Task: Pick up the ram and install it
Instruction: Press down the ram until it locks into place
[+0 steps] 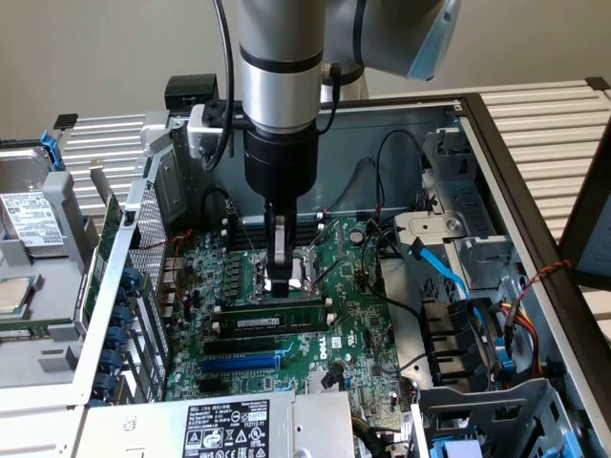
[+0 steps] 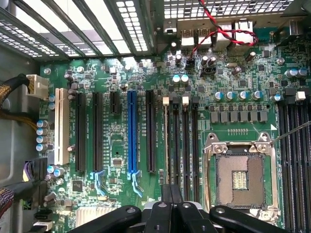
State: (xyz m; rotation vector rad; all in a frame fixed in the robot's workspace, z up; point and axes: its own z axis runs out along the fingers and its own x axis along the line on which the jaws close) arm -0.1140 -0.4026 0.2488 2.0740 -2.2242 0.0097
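1. Plain beige wall (image 1: 95, 48) is standing behind a desk (image 1: 549, 124) with a white slatted top, which is carrying an open computer case (image 1: 401, 119) lying on its side.
2. At the exterior view's left, a drive with a white label (image 1: 29, 215) is sitting in a metal cage beside the case.
3. Moving right, a green motherboard (image 1: 353, 315) is lying flat inside the case, with a long blue slot (image 1: 241, 363) running across it.
4. The ram (image 1: 272, 312), a green stick with a white sticker, is standing on edge in a black slot near the board's middle, just in front of the silver processor socket (image 1: 298, 262).
5. The arm (image 1: 279, 86) is reaching straight down over it. The jaws are pressed narrowly together, gripping nothing, with their tips hanging at the ram's upper edge; whether they are touching it cannot be told.
6. Further right, a blue cable (image 1: 441, 270) is curving past grey drive bays.
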